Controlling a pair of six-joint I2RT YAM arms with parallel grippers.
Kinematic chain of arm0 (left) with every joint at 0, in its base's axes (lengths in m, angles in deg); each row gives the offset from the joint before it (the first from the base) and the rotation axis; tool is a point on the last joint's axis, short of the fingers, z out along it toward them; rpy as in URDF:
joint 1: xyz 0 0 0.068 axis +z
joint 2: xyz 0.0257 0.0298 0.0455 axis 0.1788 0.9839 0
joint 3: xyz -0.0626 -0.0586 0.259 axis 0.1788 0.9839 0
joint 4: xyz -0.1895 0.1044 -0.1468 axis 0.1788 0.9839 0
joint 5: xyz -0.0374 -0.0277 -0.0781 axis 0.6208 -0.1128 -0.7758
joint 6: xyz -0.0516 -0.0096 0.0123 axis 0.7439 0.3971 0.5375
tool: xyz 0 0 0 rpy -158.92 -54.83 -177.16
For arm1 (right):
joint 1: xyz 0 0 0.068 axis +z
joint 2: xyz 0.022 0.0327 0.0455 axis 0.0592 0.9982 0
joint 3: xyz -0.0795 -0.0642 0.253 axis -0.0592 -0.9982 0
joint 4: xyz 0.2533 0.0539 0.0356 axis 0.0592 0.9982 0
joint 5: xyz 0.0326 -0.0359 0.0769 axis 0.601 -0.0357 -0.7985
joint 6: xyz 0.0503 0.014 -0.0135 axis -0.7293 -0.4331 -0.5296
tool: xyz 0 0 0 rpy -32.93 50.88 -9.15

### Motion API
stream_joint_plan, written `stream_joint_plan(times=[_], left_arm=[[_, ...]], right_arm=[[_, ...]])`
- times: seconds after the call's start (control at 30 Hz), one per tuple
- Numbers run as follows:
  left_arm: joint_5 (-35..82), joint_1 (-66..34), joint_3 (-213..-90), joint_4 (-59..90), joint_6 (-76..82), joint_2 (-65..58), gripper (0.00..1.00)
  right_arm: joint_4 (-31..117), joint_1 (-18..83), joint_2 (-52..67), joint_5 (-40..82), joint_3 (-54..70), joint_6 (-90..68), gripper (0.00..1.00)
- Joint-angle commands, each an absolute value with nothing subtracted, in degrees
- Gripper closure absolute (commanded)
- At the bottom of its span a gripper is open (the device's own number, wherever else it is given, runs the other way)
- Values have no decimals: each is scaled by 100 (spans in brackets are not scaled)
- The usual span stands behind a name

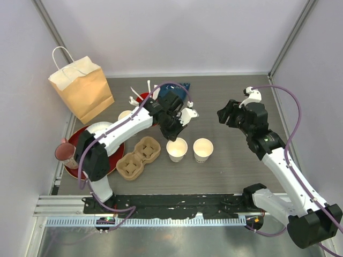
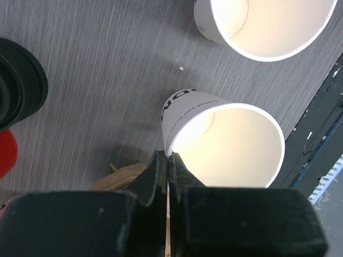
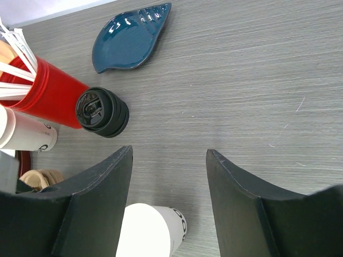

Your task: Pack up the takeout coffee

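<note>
Two cream-white paper cups stand open, without lids, on the table: a left cup (image 1: 177,149) and a right cup (image 1: 203,149). My left gripper (image 1: 175,130) is shut on the far rim of the left cup (image 2: 225,144), one finger outside the wall and one inside. The right cup also shows in the left wrist view (image 2: 268,27). My right gripper (image 1: 227,114) is open and empty above the table, with the right cup (image 3: 153,230) below it near its left finger. A stack of black sip lids (image 3: 102,111) lies beside the red cup.
A cardboard cup carrier (image 1: 140,156) lies left of the cups. A brown paper bag (image 1: 82,89) stands at the back left. A red cup of white sticks (image 3: 45,93), a blue dish (image 3: 131,40), another paper cup (image 3: 27,134) and a red tray (image 1: 75,140) are nearby.
</note>
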State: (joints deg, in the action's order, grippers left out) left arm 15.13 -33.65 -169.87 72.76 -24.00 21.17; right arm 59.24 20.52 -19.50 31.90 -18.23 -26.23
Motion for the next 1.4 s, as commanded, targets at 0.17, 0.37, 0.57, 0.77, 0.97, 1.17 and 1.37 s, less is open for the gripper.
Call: stream_joint_plan(times=[0.17,0.37,0.57,0.77,0.97,1.17,1.37], left_arm=[[1039,-3110,-16985,6922,-2616,2461,100],[996,-3101,-16862,6948,-2730,2488,100],[960,-3101,-16967,7071,-2791,2339,61],[1416,-3040,-17493,7265,-2757,1882,34],[1910,-2285,-18021,7441,-2098,1004,20],[1761,-986,-17786,7660,-2000,-104,10],[1734,-17,-17188,7783,-2001,-606,7]], right_arm=[[5839,2018,-2178,3077,-1851,-2469,38],[5839,2010,-2186,3059,-1851,-2460,37],[5848,2018,-2134,2980,-1780,-2417,37],[5971,2018,-1748,2919,-1438,-2276,36],[5787,2114,-722,2533,-753,-2267,37],[5874,2940,894,2392,519,-1013,35],[6796,3292,2741,2567,2390,-886,42]])
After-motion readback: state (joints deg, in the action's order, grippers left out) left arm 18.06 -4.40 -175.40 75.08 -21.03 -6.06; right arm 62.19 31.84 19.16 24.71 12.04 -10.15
